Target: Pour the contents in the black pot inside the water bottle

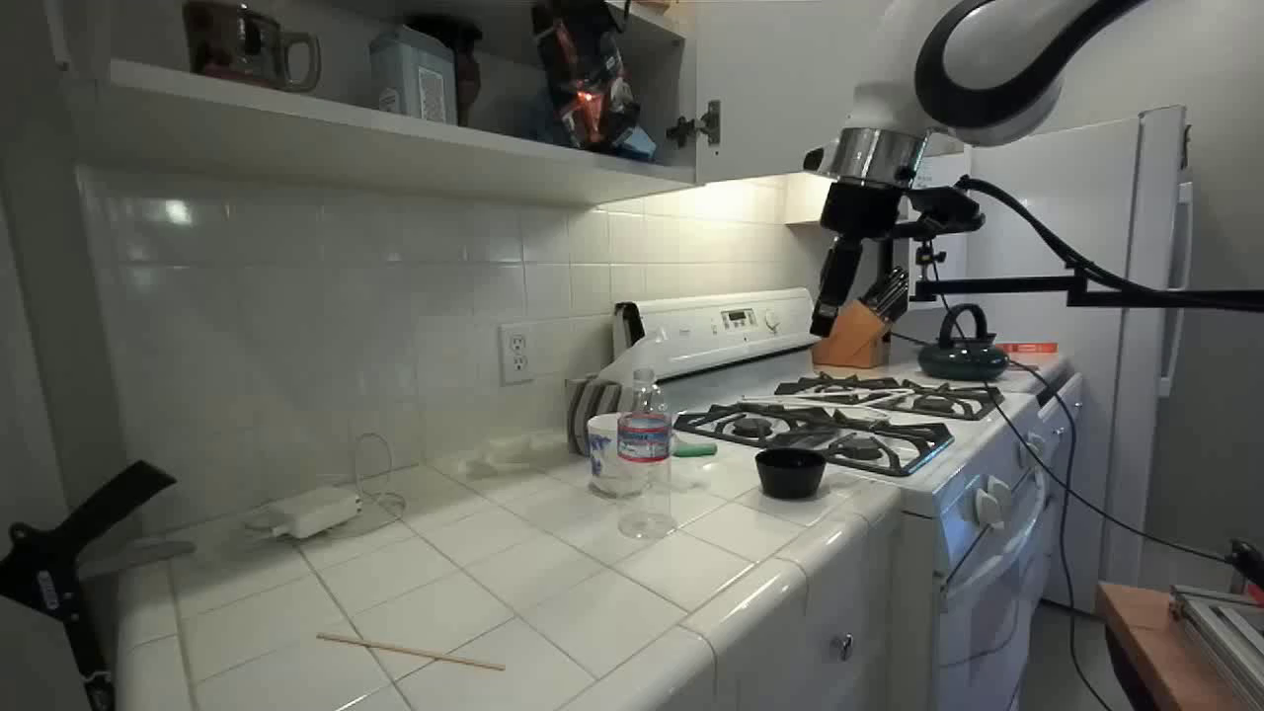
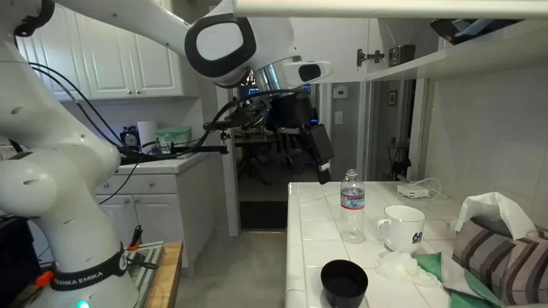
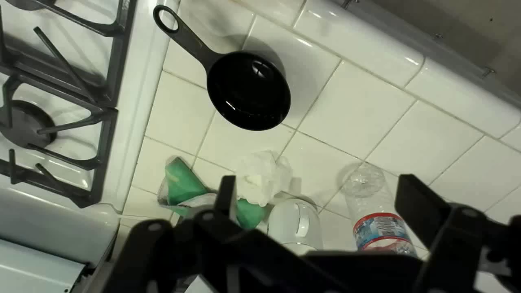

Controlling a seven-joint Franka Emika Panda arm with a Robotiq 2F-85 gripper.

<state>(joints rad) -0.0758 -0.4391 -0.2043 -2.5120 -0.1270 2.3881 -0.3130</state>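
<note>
The black pot [image 3: 249, 90] rests upright on the tiled counter beside the stove. Its short handle [image 3: 191, 42] points toward the stove side in the wrist view. Glints show on its dark inside, but I cannot tell what it holds. In both exterior views the water bottle [image 1: 644, 494] [image 2: 352, 222] stands upright and uncapped, with a blue and red label. My gripper [image 3: 319, 191] is open, high above the counter and apart from both. Its fingers [image 1: 836, 281] angle downward in an exterior view, with nothing between them.
A white mug [image 2: 403, 226] stands close to the bottle, with crumpled tissue [image 3: 262, 177] and a green cloth [image 3: 183, 183] nearby. A striped tissue box [image 2: 501, 261] sits against the wall. Stove grates [image 1: 820, 434] adjoin the counter. An open cabinet shelf [image 1: 395, 133] overhangs it. A thin stick [image 1: 410, 650] lies in front.
</note>
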